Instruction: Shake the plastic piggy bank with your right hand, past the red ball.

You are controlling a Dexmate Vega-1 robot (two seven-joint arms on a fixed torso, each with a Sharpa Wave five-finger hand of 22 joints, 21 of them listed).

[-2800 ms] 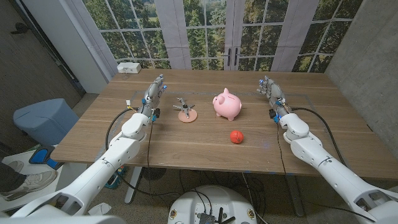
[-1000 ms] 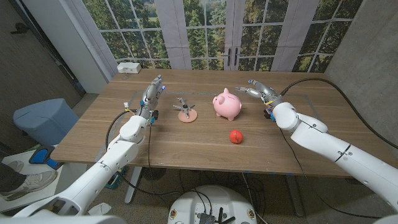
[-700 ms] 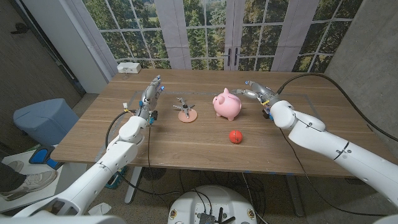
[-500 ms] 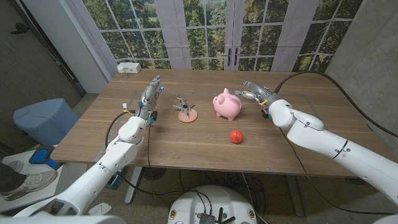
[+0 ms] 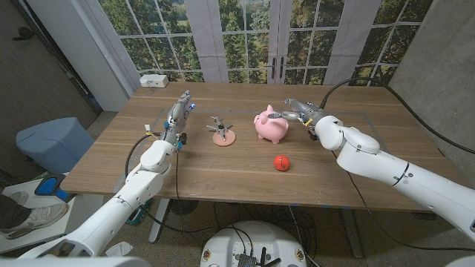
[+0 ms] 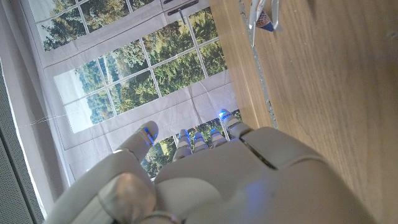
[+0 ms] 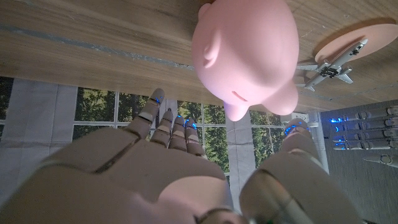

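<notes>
At mid-table, past the red ball (image 5: pixel 280 162), my right hand (image 5: pixel 299 113) hovers spread and empty just right of the pink piggy bank (image 5: pixel 271 124); closing off-centre might tip it left toward the toy plane (image 5: pixel 220 129).

No text, label, brand or number can be read anywhere; the piggy bank (image 5: pixel 272 124) shows plain pink sides; the white box (image 5: pixel 154 79) at the table's far left is too small to tell.
</notes>
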